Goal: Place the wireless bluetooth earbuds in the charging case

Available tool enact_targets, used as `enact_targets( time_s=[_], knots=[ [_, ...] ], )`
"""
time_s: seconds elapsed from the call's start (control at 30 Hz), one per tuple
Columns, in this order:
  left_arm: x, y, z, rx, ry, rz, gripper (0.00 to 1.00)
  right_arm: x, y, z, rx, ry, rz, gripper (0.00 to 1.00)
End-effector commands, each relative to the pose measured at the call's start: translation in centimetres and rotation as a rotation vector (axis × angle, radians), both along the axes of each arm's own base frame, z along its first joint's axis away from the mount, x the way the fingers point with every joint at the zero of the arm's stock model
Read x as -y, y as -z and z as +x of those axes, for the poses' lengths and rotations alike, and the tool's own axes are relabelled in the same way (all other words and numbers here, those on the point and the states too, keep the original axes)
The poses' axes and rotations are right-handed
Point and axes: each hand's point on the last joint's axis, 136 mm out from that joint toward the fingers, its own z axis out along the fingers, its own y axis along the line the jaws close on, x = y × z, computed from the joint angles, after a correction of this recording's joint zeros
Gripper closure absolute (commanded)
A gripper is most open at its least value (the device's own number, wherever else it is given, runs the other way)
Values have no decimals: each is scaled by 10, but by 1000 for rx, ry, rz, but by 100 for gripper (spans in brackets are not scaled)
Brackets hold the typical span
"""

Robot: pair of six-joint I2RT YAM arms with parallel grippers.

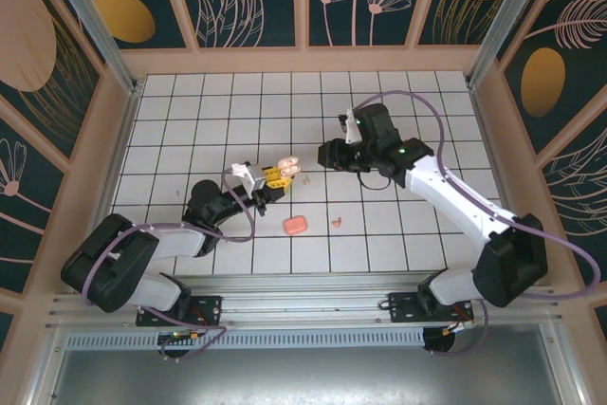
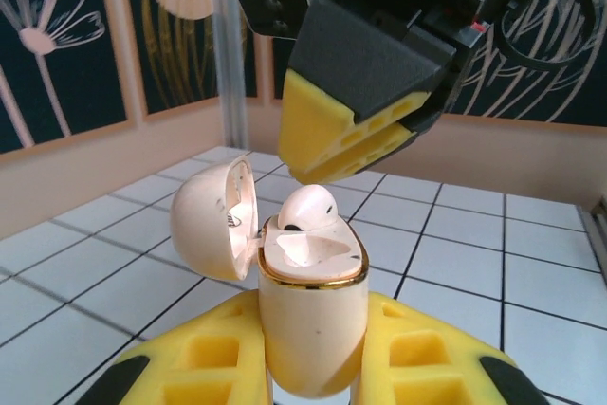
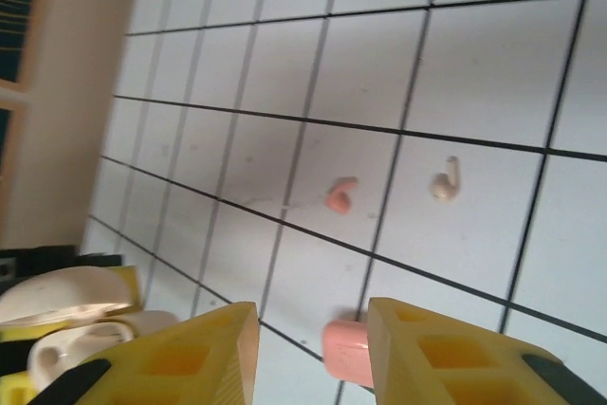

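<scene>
Left gripper (image 2: 313, 372) clamps the open charging case (image 2: 308, 277), pale earbud (image 2: 305, 208) inside. Right gripper (image 3: 313, 343) just above it, narrowly parted, empty

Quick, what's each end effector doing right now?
Left end effector: closed on the cream charging case.
Right end effector: open, holding nothing.

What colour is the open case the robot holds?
The open plastic charging case is creamy white with a gold rim; left wrist view.
</scene>
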Motion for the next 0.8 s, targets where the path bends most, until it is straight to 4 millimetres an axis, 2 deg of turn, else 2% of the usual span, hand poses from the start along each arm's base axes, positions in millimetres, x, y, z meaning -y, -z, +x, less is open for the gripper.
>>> enact_targets(
  time_s=[0.0,0.23,0.4,0.53,0.77],
  knots=[
    [-17,-12,9,13,-122,-70,89,10,11,11,-36,43,-102,63],
    [-51,5,29,-112,-282,-139,90,9,50,21,-157,72,-258,61],
    [-71,12,41,-169,-336,-183,90,-11,71,29,-177,1,-336,60],
    [-78,16,46,-203,-355,-202,90,-35,83,37,-198,-62,-324,60],
    [-82,25,47,-247,-374,-227,89,-45,122,51,-258,-90,-427,60]
  ],
)
